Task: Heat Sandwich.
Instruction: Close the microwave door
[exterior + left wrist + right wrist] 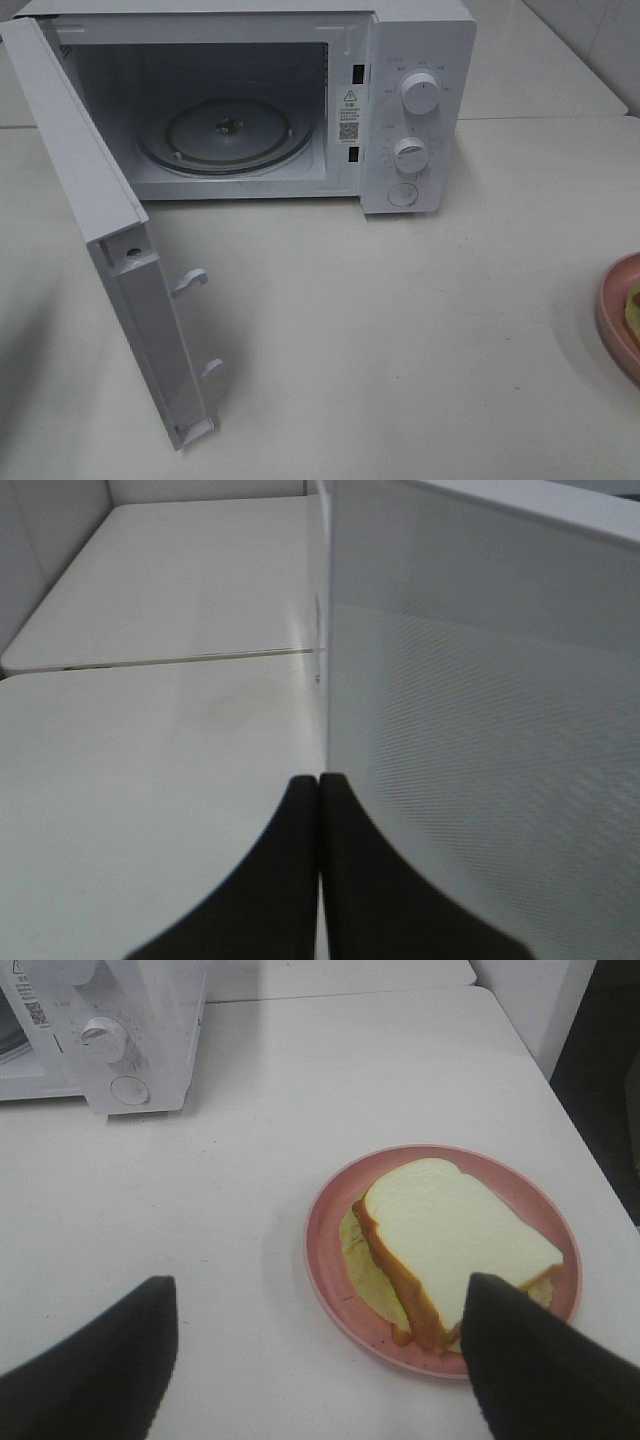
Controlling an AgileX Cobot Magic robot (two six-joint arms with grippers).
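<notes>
— Sandwich sits on its pink plate near the table's right edge, well apart from the microwave. The overhead view only catches a sliver of plate there.

— And the right tool?

— Spread wide, holding nothing, hovering just short of the plate. One finger already overlaps the near rim in its own camera, the other hangs over bare table. I'd say the step is to take the plate, not the bread, so the grip wants to land on the rim, with the plate kept level so the slices don't slide.

— Left tool?

— Pressed shut, empty, off to the left of the open door. Looks as if it's minding the door.

— Room to move?

— Plenty of bare table between plate and oven. The door swings far out to the left, its latch hooks sticking out, so the path from the right is open. The turntable is bare. Tight spots, to my eye, are the cavity's side wall by the knobs and the top lip; come in low and centred.

— And the table edge?

— Close behind the plate, so lift before dragging.
</notes>
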